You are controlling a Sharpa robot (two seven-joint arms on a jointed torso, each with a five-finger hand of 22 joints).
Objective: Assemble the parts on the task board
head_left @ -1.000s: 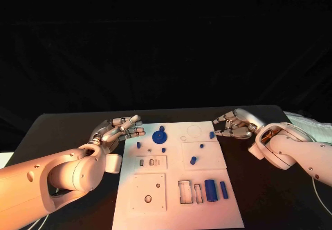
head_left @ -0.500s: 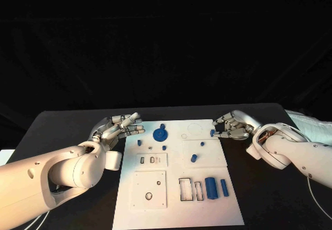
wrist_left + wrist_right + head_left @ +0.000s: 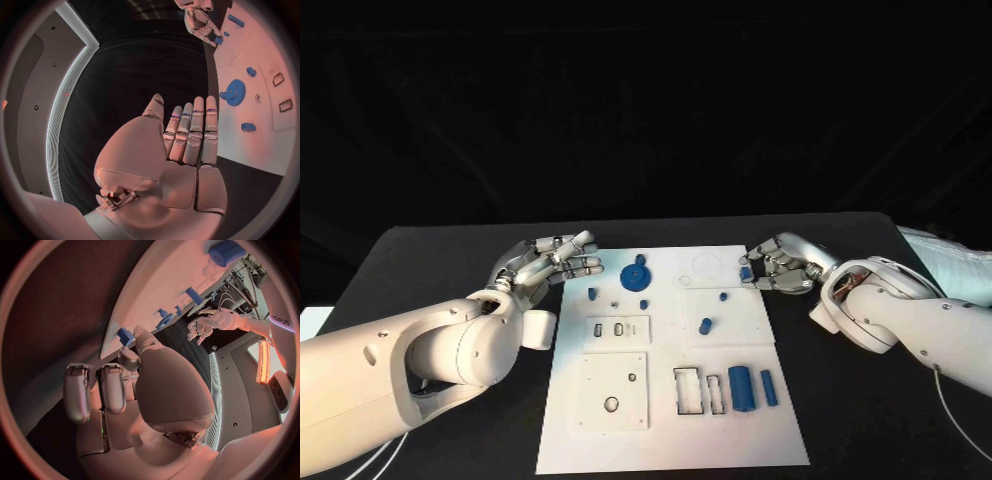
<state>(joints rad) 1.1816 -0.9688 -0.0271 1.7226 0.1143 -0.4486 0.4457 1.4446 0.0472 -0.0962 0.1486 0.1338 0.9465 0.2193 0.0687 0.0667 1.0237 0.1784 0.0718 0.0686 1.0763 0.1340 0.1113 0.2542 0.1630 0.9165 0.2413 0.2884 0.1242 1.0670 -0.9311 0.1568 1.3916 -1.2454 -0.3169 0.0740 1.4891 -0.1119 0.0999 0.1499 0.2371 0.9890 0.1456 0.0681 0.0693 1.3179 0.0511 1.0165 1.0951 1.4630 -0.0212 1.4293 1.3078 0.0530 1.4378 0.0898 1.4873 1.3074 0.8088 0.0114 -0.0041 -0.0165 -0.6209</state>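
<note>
Head view: we log the right hand [image 3: 782, 267] curled at the task board [image 3: 668, 445]'s far right edge, seemingly pinching a small blue part [image 3: 743, 277], left hand [image 3: 547, 262] spread, empty; we judge pickup under way, seating it in its slot next.

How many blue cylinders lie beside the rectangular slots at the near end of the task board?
2. A thick blue cylinder lies just right of the slots, and a thinner blue cylinder lies right of it, near the task board edge. Nothing covers this area, so none seems hidden.

One task board [image 3: 733, 440], about nine blue parts [image 3: 740, 385], two hands [image 3: 548, 262].
</note>
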